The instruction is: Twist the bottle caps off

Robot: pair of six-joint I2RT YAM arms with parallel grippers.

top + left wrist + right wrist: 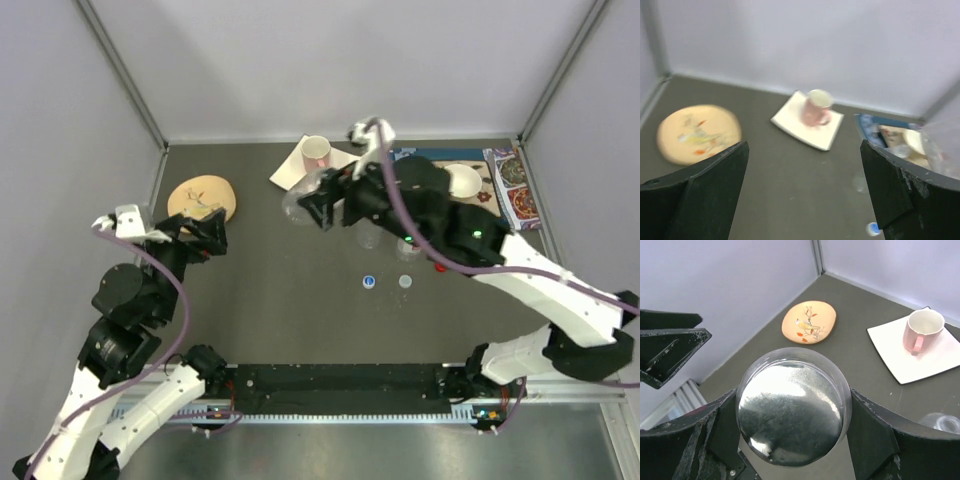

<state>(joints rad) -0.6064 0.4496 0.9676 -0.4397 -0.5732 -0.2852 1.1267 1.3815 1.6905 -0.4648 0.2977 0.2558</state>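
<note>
My right gripper [320,206] [793,420] is shut on the short squat clear bottle [298,203] [792,412] and holds it above the table; the right wrist view shows its round end. Whether it has a cap is hidden. My left gripper [207,236] [805,192] is open and empty, facing the bottle from the left. A blue cap [369,282] [872,228], a pale cap [405,282] and a red cap [440,267] lie loose on the table. Two slim clear bottles [370,236] [408,248] stand partly hidden under the right arm.
A pink mug [316,152] [816,106] [922,330] stands on a white square plate [290,172] at the back. An orange bird plate [203,197] [697,132] [809,322] lies at back left. A white bowl [463,180] and patterned mats [512,185] lie at back right.
</note>
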